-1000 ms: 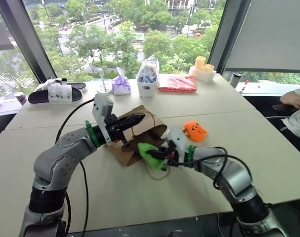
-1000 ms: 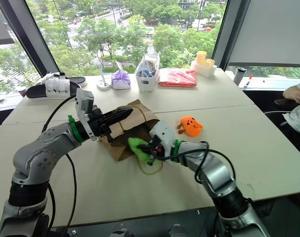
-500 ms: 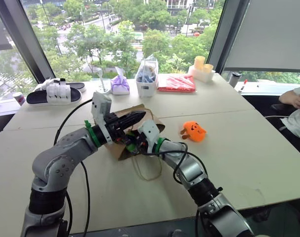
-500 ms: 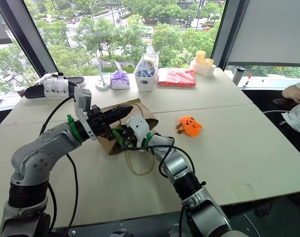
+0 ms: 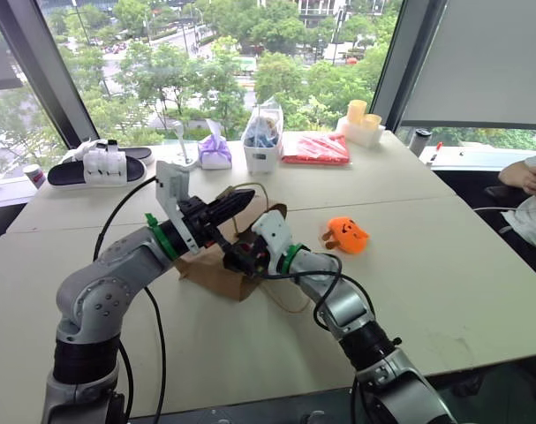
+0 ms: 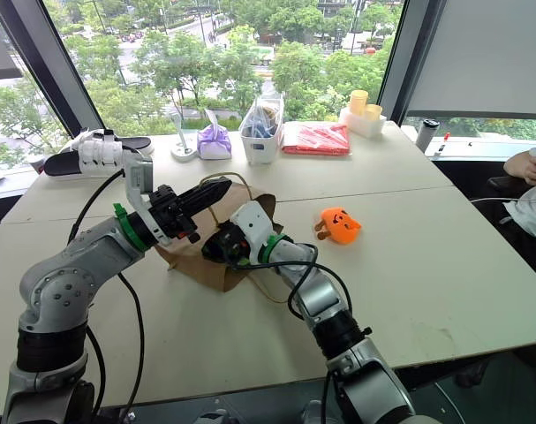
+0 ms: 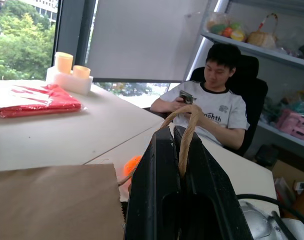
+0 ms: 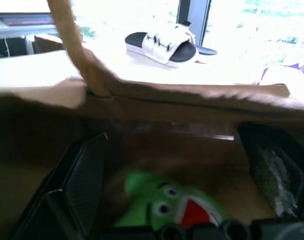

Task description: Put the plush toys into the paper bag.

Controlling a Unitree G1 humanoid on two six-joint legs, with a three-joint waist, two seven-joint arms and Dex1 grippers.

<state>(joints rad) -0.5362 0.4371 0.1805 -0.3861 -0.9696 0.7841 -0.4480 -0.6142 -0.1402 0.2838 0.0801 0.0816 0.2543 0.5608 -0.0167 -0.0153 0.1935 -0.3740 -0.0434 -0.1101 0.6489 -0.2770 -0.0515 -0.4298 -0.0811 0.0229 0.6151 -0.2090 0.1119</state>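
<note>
The brown paper bag [image 5: 206,265] lies on the table with its mouth held up. My left gripper [image 5: 225,208] is shut on the bag's string handle [image 7: 184,132], which loops up between its fingers. My right gripper [image 6: 222,247] reaches into the bag's mouth. In the right wrist view its fingers [image 8: 79,185] stand wide open, and the green plush toy [image 8: 174,207] with a red patch lies loose between them inside the bag. The orange plush toy [image 5: 347,234] sits on the table to the right of the bag, apart from both grippers.
At the back of the table [image 5: 426,265] are black-and-white sandals [image 5: 100,163], a small purple bag [image 5: 216,152], a white tub with a clear plastic bag [image 5: 261,141], a red packet [image 5: 316,148] and cups [image 5: 360,124]. A person [image 7: 219,107] sits at the table's right end.
My right gripper carried the green plush toy leftwards into the bag's mouth, then opened and let it go. The left gripper kept its hold on the handle.
</note>
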